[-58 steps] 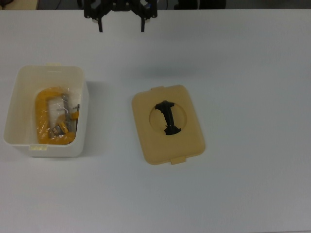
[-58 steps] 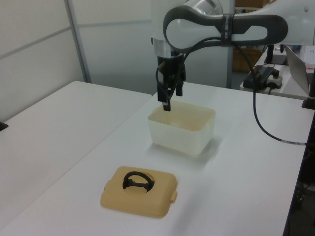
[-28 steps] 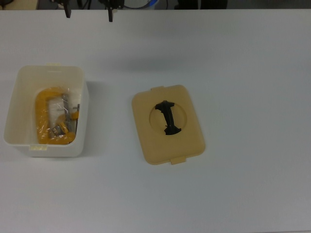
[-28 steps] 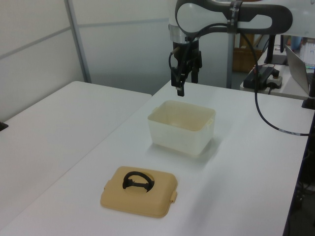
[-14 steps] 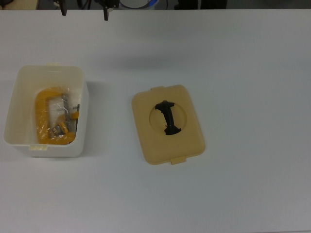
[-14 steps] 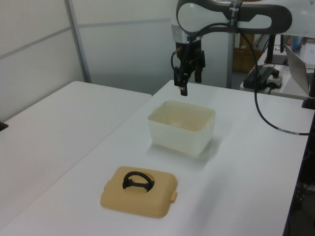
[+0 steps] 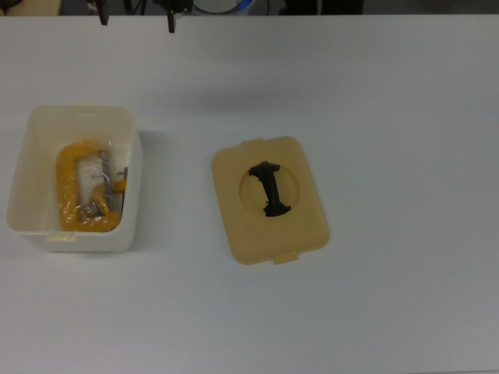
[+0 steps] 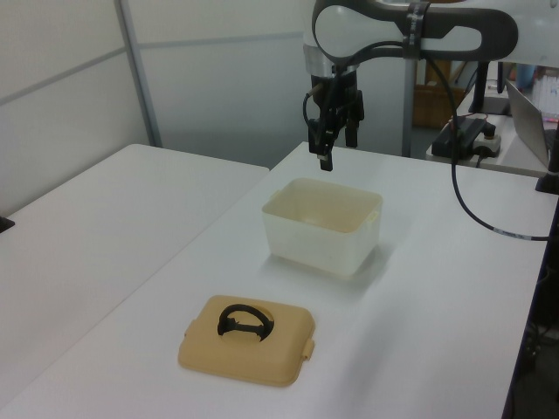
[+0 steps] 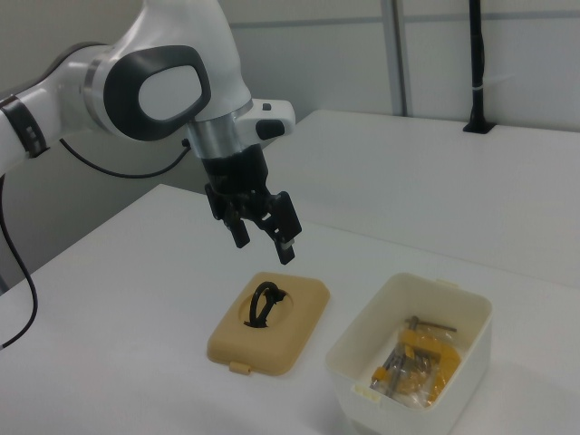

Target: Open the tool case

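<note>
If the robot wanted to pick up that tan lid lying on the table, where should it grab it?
Probably by the black arched handle standing up from the round recess in the tan-yellow plastic lid. The lid lies flat on the white table, handle upward, so the hand would best come straight down, fingers either side of the arch.

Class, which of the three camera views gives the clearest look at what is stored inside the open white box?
The top view: it looks straight down into the white box, showing the yellow clamp and metal parts in clear wrap. The right view shows the same contents at a slant. In the left view the box's inside shows none of them.
</note>
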You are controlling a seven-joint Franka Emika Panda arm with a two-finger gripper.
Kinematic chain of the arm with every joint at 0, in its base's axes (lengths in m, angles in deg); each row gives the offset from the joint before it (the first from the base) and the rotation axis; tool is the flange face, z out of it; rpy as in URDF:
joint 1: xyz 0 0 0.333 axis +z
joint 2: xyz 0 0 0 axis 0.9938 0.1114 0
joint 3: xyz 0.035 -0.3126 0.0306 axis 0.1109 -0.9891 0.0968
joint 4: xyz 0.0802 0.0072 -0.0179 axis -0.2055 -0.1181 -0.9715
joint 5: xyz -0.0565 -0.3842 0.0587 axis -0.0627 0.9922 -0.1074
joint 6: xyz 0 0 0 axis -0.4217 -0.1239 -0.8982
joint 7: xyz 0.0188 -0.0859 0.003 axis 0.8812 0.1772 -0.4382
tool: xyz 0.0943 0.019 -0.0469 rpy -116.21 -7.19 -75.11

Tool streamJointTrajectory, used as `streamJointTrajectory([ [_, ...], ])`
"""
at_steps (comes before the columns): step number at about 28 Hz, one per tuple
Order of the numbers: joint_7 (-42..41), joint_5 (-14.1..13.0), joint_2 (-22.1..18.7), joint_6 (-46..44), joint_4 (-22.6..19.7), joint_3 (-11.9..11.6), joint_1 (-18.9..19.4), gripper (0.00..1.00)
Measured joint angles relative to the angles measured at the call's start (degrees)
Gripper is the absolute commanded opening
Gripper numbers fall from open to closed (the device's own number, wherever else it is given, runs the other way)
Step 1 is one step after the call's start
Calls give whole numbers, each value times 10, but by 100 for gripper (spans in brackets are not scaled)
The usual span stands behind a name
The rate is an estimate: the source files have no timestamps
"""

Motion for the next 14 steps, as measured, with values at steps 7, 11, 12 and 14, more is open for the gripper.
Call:
streamJointTrajectory([
  [7, 4, 0, -2, 0, 0, 0, 3, 100],
  [11, 4, 0, -3, 0, 0, 0, 3, 100],
  [12, 4, -1, -3, 0, 0, 0, 3, 100],
  [14, 4, -1, -3, 0, 0, 0, 3, 100],
])
